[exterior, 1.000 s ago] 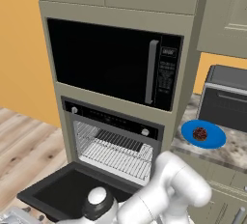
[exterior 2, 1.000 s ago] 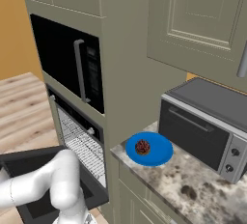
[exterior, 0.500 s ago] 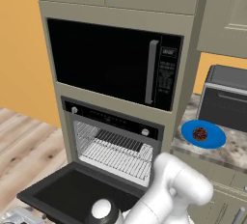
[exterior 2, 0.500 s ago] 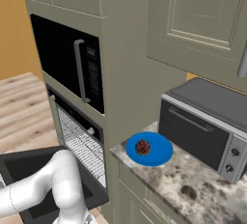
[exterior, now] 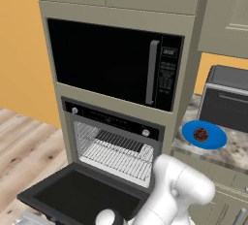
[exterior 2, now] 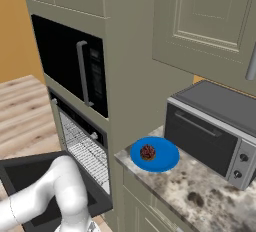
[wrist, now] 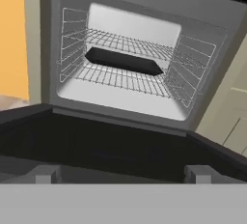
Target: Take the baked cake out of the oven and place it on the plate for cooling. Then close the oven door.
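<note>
1. The baked cake (exterior: 200, 134) sits near the middle of the blue plate (exterior: 215, 141) on the speckled counter (exterior 2: 210, 196), just right of the oven column.
2. The oven (exterior: 114, 144) stands with its oven door (exterior: 82, 197) dropped flat, pointing outward; a dark tray sits on a wire rack.
3. A silver toaster oven (exterior 2: 212, 128) stands just behind the plate, the black microwave (exterior: 111, 64) above the oven.
4. The hand (wrist: 123, 174) hovers low before the door edge, fingers spread wide, holding nothing.
</note>
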You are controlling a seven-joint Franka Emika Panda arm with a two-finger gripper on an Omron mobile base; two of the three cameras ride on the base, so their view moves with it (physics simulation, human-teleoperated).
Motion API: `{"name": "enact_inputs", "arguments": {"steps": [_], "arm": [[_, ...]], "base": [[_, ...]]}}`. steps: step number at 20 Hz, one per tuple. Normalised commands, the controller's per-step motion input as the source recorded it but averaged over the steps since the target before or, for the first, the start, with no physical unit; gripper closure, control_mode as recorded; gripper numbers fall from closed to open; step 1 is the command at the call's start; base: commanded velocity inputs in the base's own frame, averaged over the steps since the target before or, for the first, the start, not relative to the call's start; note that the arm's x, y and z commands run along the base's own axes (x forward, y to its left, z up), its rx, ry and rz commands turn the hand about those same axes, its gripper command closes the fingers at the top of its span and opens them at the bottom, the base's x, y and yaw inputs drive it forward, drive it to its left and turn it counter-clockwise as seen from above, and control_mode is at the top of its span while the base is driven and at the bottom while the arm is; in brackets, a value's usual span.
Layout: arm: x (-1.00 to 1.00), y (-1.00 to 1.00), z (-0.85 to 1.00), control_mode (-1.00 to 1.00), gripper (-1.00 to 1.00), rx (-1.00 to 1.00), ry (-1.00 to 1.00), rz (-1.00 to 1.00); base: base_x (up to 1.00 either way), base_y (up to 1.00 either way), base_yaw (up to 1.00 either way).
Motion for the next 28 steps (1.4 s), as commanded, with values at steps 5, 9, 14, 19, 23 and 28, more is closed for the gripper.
{"name": "enact_inputs", "arguments": {"steps": [5, 9, 14, 19, 23, 28], "arm": [[0.0, 0.0, -0.92, -1.0, -1.0, -0.16, -0.14, 0.0], [0.0, 0.01, -0.82, -1.0, -1.0, -0.16, -0.16, 0.0], [0.0, 0.12, -0.77, -1.0, -1.0, -0.14, -0.12, 0.0], [0.0, 0.2, -0.41, -1.0, -1.0, -0.08, -0.07, 0.0], [0.04, 0.16, -0.19, -1.0, -1.0, -0.02, -0.04, -0.03], [0.0, 0.46, -0.41, -1.0, -1.0, -0.06, -0.01, -0.05]], "base": [[0.0, 0.0, 0.0], [0.0, 0.0, 0.0], [0.0, 0.0, 0.0], [0.0, 0.0, 0.0], [0.0, 0.0, 0.0], [0.0, 0.0, 0.0]]}}
